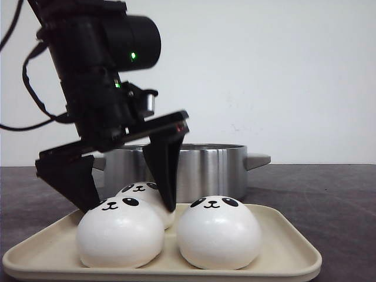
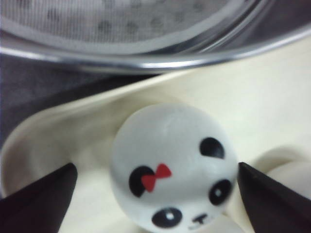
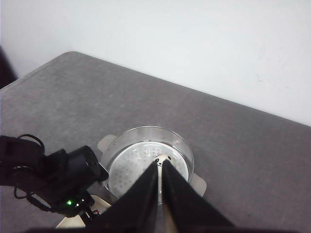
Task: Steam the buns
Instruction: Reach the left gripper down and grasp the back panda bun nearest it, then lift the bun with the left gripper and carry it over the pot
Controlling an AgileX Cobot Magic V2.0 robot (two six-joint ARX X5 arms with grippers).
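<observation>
1. Straddling the rear bun, left hand hangs w/ fingers spread wide, one tip each side of it. Fingers are black & wedge-shaped, tips down near the tray floor.
2. Left wrist view: that bun sits between the two dark tips, right up against the right one; gap shows only on the left. It has a panda face plus a small red bow by one ear.
3. Tray is cream, shallow, rounded corners, at 6 o'clock of the front view on the dark grey worktop.
4. Buns visible in front view: three. Front-left bun & front-right bun sit side by side, just apart; the rear one is behind the front-left, toward 12 o'clock.
5. Steel pot stands just behind the tray at 12 o'clock, side handle sticking out toward 3 o'clock. Right wrist view shows a perforated steamer plate inside it.
6. Right hand is up high over the worktop, looking down on the pot; its two dark fingers are pressed nearly together, only a thin slit between, nothing held.
7. Left arm shows in right wrist view beside the pot, green LED lit.
</observation>
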